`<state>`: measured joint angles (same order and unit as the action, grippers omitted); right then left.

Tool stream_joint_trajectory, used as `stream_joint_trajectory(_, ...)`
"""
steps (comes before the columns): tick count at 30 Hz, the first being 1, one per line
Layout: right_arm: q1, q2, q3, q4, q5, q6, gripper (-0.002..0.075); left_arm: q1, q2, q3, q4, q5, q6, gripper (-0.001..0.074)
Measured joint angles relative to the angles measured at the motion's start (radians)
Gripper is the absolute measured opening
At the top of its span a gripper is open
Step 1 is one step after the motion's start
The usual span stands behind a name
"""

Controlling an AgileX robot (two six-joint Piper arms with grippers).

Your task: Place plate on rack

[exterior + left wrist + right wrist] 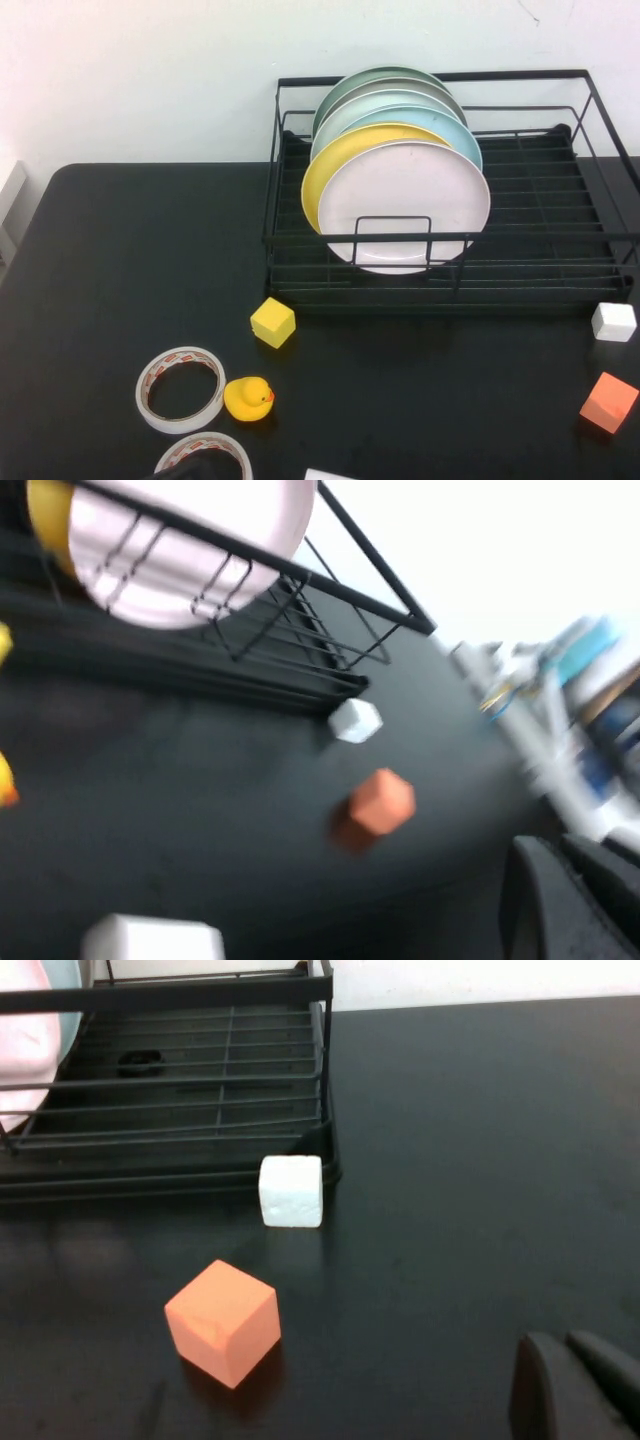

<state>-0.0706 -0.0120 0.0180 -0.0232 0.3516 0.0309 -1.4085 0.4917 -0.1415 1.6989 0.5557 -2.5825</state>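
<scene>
The pale pink-white plate (410, 205) stands upright at the front of a row of plates in the black wire rack (590, 250), just ahead of a yellow plate (330, 165) and a light blue plate (455, 130). It also shows in the left wrist view (190, 540) and at the edge of the right wrist view (22, 1050). My left gripper (555, 848) is shut and empty, high over the table's near side, short of the rack (300, 630). My right gripper (562, 1342) is shut and empty near the table's right front, short of the rack (200, 1070).
On the black table lie a yellow cube (272, 322), a rubber duck (248, 398), two tape rolls (180, 388), a white cube (613, 321) and an orange cube (608, 402). The white cube (291, 1191) and orange cube (222, 1322) lie ahead of my right gripper.
</scene>
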Motion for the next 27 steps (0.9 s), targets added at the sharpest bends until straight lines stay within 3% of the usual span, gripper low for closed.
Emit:
stream_joint_trajectory(6, 0.0, 0.0, 0.0, 0.0, 0.0, 0.0, 0.0, 0.0, 0.0, -0.04, 0.0, -0.062, -0.451, -0.0001)
stream_joint_trajectory(10, 0.0, 0.0, 0.0, 0.0, 0.0, 0.0, 0.0, 0.0, 0.0, -0.048, -0.003, -0.121, -0.484, -0.0001)
stream_joint_trajectory(13, 0.0, 0.0, 0.0, 0.0, 0.0, 0.0, 0.0, 0.0, 0.0, -0.068, -0.129, -0.139, -0.231, -0.0001)
stream_joint_trajectory(22, 0.0, 0.0, 0.0, 0.0, 0.0, 0.0, 0.0, 0.0, -0.006, -0.133, -0.705, 0.02, 0.825, -0.0001)
stream_joint_trajectory(27, 0.0, 0.0, 0.0, 0.0, 0.0, 0.0, -0.0001, 0.082, -0.085, -0.137, -0.892, 0.011, 1.131, -0.0001)
